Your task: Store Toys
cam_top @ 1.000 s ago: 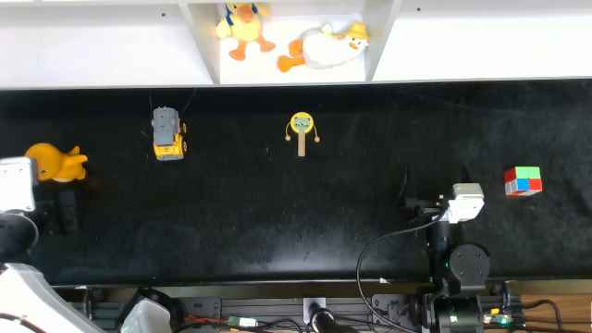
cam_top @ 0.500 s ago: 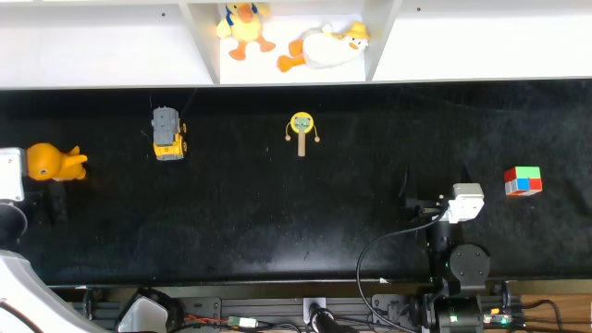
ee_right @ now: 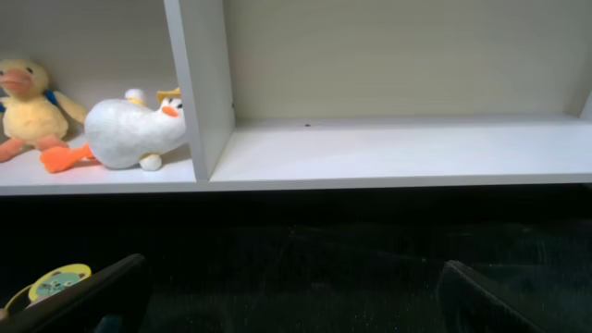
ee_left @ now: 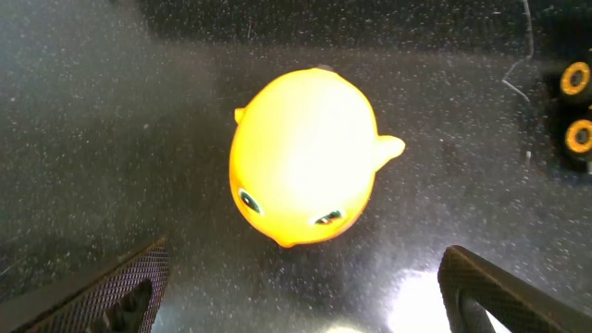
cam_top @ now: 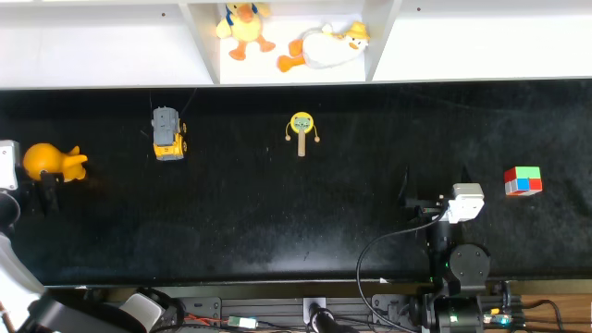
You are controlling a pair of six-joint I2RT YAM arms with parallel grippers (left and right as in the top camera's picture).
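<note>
A yellow rubber duck-like toy (cam_top: 54, 163) lies on the black mat at the far left. In the left wrist view this toy (ee_left: 303, 157) lies just ahead of my left gripper (ee_left: 305, 301), which is open above the mat with nothing between its fingers (ee_left: 120, 291). From above, the left gripper (cam_top: 39, 197) sits just below the toy. My right gripper (cam_top: 433, 190) is open and raised over the mat at the right, facing the white shelf (ee_right: 388, 148). A yellow plush duck (cam_top: 244, 28) and a white plush bird (cam_top: 324, 46) lie in the shelf's middle compartment.
A grey and yellow toy truck (cam_top: 167, 133), a small rattle drum (cam_top: 302, 129) and a coloured cube (cam_top: 523, 181) rest on the mat. The truck's wheels (ee_left: 575, 111) show near the yellow toy. The shelf's right compartment (ee_right: 398, 83) holds nothing.
My left gripper has moved toward the table's left edge and closer to the yellow toy. The right arm has stayed still.
</note>
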